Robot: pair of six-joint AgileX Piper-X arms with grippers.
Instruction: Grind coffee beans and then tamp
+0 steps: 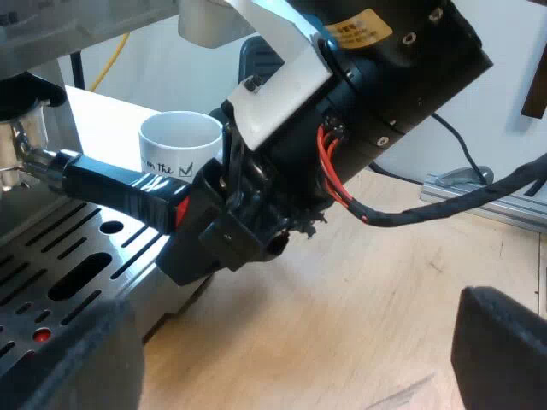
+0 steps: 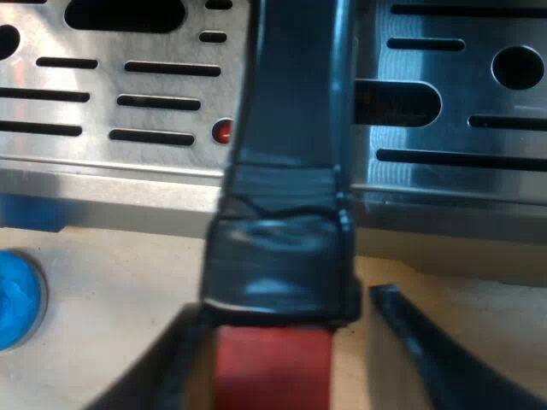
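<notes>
Closest in, my left gripper [image 1: 295, 342] hangs over the bare wooden desk [image 1: 367, 282] just off the espresso machine [image 1: 26, 94]. Its two black fingers [image 1: 504, 350] are spread wide, with nothing between them but desk and the corner of the slotted steel drip tray [image 1: 60, 256].

Beyond them is the holder [image 1: 38, 161], set at the machine's front above the drip tray. Its dark handle [image 1: 111, 184] reaches out from the machine toward the desk. My right gripper [image 1: 224, 213] is at the far end of that handle, wrapped about the spot where the dark grip gives way to red.

A white mug [image 1: 175, 141] with dark lettering stands upright on the desk just behind the handle and near the right gripper. Farther off, a metal rail [image 1: 479, 192] lies along the foot of the wall.

From the right wrist the handle runs straight away over the drip tray, and its red end [image 2: 273, 371] sits within the right gripper — whether the gripper is actually clamped on it I cannot tell. A small red dot [image 2: 222, 131] shows in one opening of the tray, close beside the handle.

On the desk, just off the tray's front edge and apart from the handle, sits a blue tamper [image 2: 13, 299], only partly seen.
</notes>
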